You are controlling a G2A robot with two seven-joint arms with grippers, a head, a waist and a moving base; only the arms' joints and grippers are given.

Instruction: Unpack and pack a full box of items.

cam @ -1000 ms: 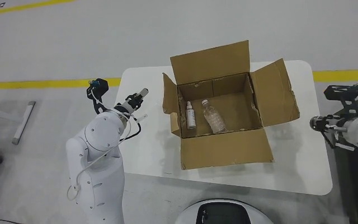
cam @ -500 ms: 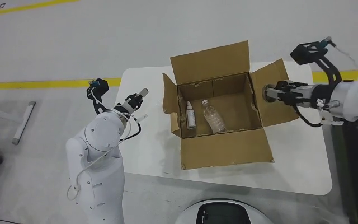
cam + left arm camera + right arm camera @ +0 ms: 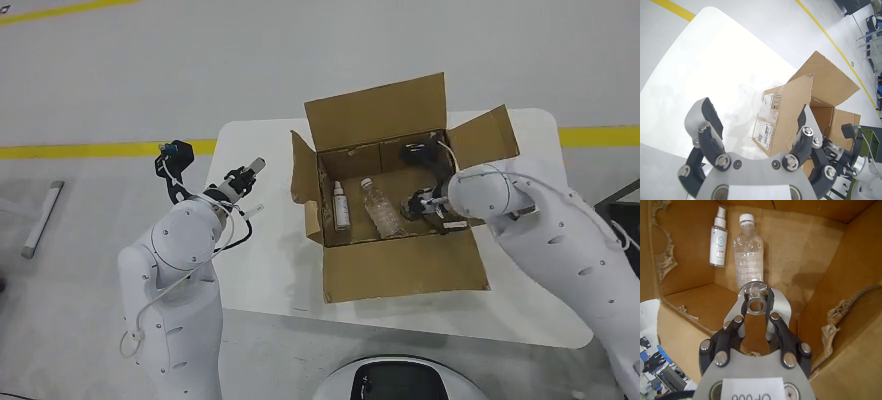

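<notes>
An open cardboard box (image 3: 400, 265) stands on the white table (image 3: 270, 260). On its floor lie a clear water bottle (image 3: 382, 210) (image 3: 749, 255) and, beside it, a white spray bottle (image 3: 341, 206) (image 3: 718, 247). My right gripper (image 3: 415, 207) (image 3: 756, 292) hangs inside the box, above the base end of the water bottle, shut on a silver metal flanged bushing (image 3: 755, 306). My left gripper (image 3: 255, 186) (image 3: 755, 106) stays open and holds nothing at the table's left edge, facing the box's labelled side (image 3: 772, 113).
The box's flaps (image 3: 375, 108) stand open with torn edges, one of them upright at the back. Bare table lies left of the box and along its front. A grey bar (image 3: 42, 217) lies on the floor at far left.
The right arm swung in from the table's right side, passed over the box's right flap and came down inside the box. The left arm has not moved.
</notes>
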